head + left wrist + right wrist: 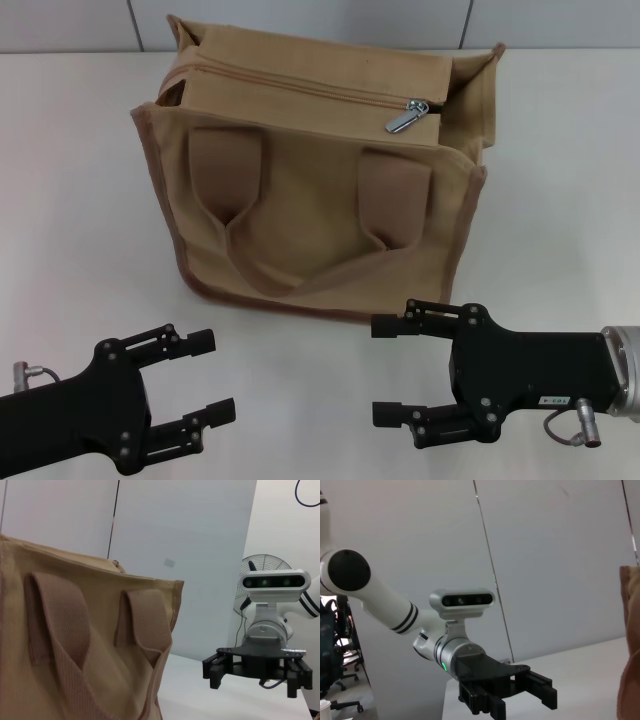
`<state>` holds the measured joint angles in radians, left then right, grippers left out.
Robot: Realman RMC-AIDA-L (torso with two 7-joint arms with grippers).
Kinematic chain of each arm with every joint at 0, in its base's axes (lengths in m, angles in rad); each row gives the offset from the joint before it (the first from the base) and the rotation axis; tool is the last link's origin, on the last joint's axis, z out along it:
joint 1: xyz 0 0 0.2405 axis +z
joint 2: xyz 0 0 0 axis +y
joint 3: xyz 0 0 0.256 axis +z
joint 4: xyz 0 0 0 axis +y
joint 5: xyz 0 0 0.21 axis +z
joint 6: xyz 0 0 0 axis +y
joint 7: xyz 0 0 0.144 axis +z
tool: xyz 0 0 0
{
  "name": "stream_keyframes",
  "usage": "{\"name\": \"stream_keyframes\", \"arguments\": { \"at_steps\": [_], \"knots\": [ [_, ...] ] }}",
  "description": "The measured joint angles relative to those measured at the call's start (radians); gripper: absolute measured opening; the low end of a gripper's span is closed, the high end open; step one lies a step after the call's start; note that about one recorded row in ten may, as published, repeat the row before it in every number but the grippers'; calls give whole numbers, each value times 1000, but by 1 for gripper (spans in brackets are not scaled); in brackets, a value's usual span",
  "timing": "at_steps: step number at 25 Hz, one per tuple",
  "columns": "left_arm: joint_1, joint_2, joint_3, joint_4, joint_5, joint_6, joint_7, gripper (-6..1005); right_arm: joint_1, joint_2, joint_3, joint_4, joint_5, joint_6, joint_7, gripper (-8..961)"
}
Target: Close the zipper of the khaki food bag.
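Observation:
The khaki food bag (320, 190) stands upright in the middle of the white table, handles hanging down its front. Its zipper (300, 88) runs along the top, with the silver pull tab (408, 117) near the right end. My left gripper (205, 378) is open and empty at the front left, apart from the bag. My right gripper (385, 370) is open and empty at the front right, just in front of the bag's lower right corner. The bag's front fills the left half of the left wrist view (85, 645), which also shows the right gripper (255, 667). The right wrist view shows the left gripper (515, 690) and the bag's edge (631, 645).
The white table (70, 200) spreads around the bag. A pale wall with seams (300, 15) stands right behind it. A fan (262, 565) shows far off in the left wrist view.

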<state>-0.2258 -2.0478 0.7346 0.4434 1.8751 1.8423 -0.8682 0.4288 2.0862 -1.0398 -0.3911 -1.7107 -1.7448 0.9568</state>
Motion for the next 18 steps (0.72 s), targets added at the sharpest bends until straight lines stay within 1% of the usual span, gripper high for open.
{"name": "stream_keyframes", "arguments": {
  "at_steps": [8,18],
  "knots": [
    [-6,-11,6,-3,7,-28,0,723,9,1,0,18,16,6,-2,833],
    [-23,-22,-12,-8,11,-40,-1,727,7,2,-1,27,26,7,-25,833]
  ]
}}
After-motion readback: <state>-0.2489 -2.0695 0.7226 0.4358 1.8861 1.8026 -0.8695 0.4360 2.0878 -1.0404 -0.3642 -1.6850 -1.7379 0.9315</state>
